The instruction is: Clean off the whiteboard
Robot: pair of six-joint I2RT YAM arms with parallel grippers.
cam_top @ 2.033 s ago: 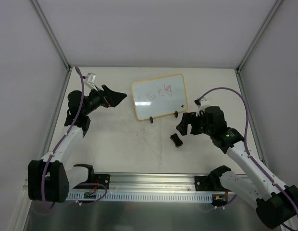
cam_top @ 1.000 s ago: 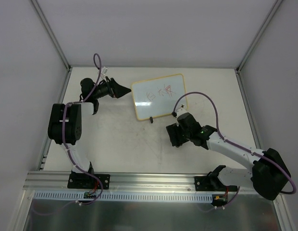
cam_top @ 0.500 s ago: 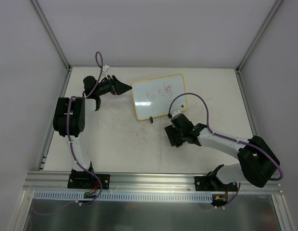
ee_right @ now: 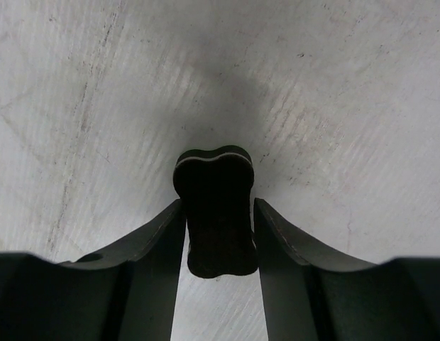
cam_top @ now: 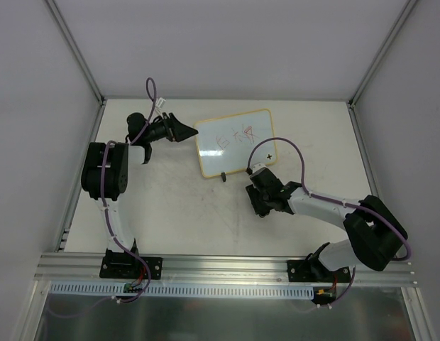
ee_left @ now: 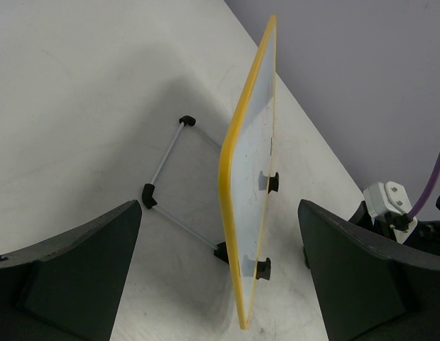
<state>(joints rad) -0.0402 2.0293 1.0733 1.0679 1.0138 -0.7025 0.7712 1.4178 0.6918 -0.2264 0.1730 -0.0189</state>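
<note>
The whiteboard [cam_top: 235,142], white with a cream-yellow rim and red writing [cam_top: 234,137], stands tilted on its wire stand at the back middle of the table. My left gripper [cam_top: 184,131] is open at the board's left edge. In the left wrist view that edge of the whiteboard [ee_left: 252,163] stands between the wide-apart fingers of the left gripper [ee_left: 220,213], touching neither. My right gripper [cam_top: 261,206] is low on the table in front of the board. In the right wrist view the right gripper [ee_right: 218,206] presses both sides of the black bone-shaped eraser [ee_right: 214,177].
A wire stand [ee_left: 167,153] with black feet props the board from behind. Grey walls enclose the table on three sides. An aluminium rail [cam_top: 220,266] runs along the near edge. The right arm's purple cable [cam_top: 277,142] loops over the board's lower right corner.
My right gripper's fingers have come together onto the eraser on the table. The left gripper has edged slightly right toward the board's left edge, still open.
</note>
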